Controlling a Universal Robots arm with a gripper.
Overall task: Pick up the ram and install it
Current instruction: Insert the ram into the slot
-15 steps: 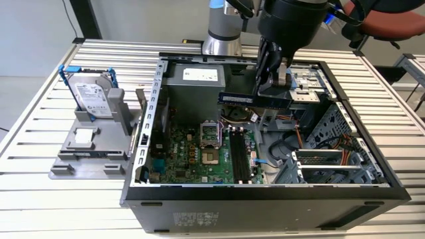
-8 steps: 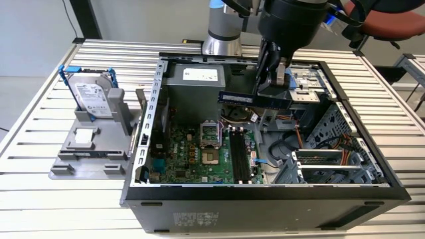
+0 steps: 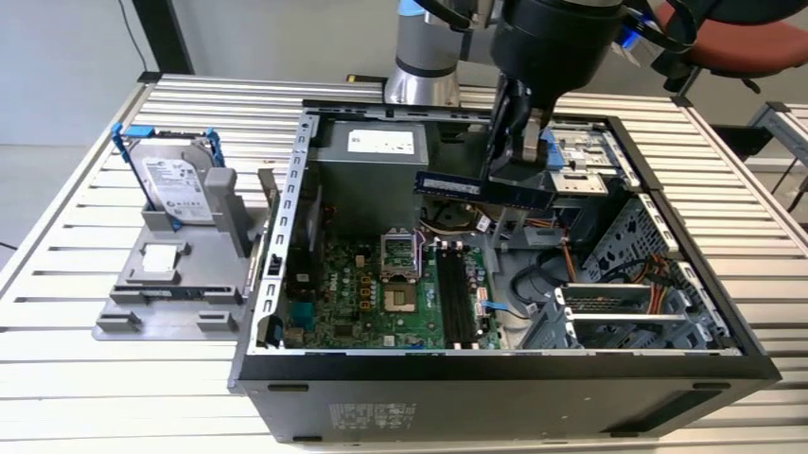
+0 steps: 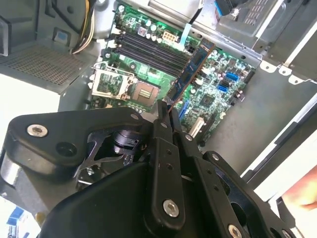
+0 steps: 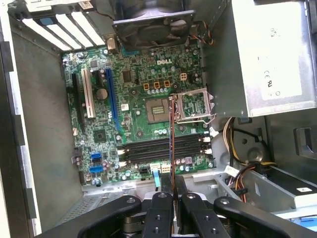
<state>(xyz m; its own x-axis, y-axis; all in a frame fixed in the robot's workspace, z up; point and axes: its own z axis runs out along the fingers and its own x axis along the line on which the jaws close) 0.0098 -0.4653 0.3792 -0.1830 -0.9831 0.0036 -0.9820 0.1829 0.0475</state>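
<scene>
One ram (image 3: 448, 183) is held level in the upper middle of the exterior view, above the open computer case (image 3: 505, 364) and its motherboard (image 3: 378, 293). The gripper (image 3: 516, 180) is clamped on the ram. A hard drive (image 3: 177, 189) stands at the exterior view's left.

Second wrist view: the fingers (image 4: 161, 148) pinch the ram (image 4: 190, 69) near one end, and it sits clear of the memory slots (image 4: 148, 49).

First wrist view: the ram (image 5: 172, 144) is seen edge-on between the closed fingers (image 5: 161, 218), crossing over the memory slots (image 5: 148, 148).
</scene>
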